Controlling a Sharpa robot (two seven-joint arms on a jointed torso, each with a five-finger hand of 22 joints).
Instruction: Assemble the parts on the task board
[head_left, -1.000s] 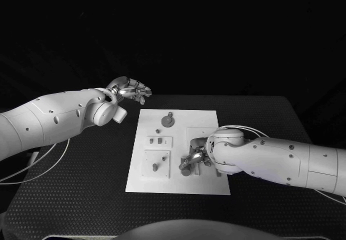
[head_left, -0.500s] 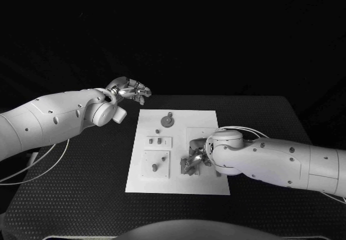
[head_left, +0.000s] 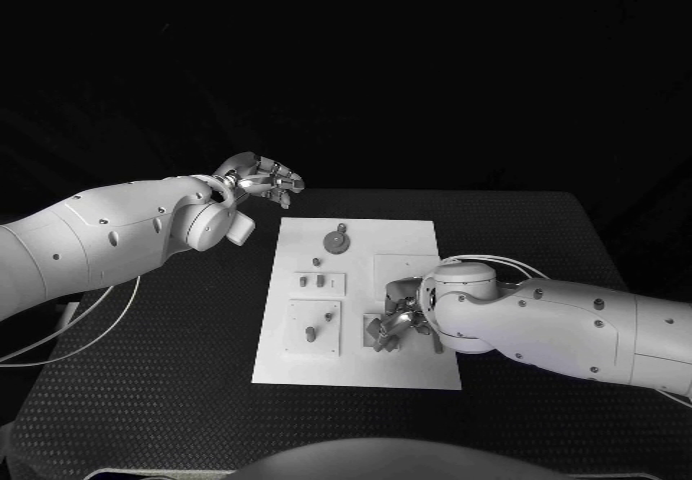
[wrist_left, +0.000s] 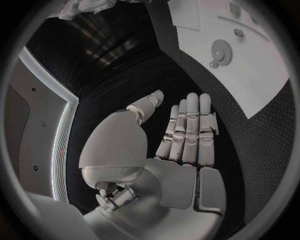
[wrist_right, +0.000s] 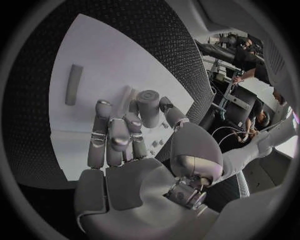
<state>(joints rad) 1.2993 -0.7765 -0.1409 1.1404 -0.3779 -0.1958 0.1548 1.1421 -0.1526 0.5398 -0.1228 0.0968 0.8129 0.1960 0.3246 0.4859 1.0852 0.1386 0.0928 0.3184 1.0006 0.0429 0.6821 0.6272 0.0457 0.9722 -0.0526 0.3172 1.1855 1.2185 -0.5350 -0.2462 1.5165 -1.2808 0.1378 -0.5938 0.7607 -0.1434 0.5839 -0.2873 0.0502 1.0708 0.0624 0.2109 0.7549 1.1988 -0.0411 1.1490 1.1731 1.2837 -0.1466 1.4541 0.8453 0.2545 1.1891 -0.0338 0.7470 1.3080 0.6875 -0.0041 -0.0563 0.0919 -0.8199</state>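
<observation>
Black table, right robot hand gripping part

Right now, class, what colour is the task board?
White: the task board shows best in the head view.

We are seeing the task board lying in the middle of the table. A round gear part is sitting on the board's far end, with two small pegs standing just nearer than it. The right hand is resting over the board's near right portion, around a cylindrical part. The left hand is hovering beyond the board's far left corner, well apart from it.
</observation>
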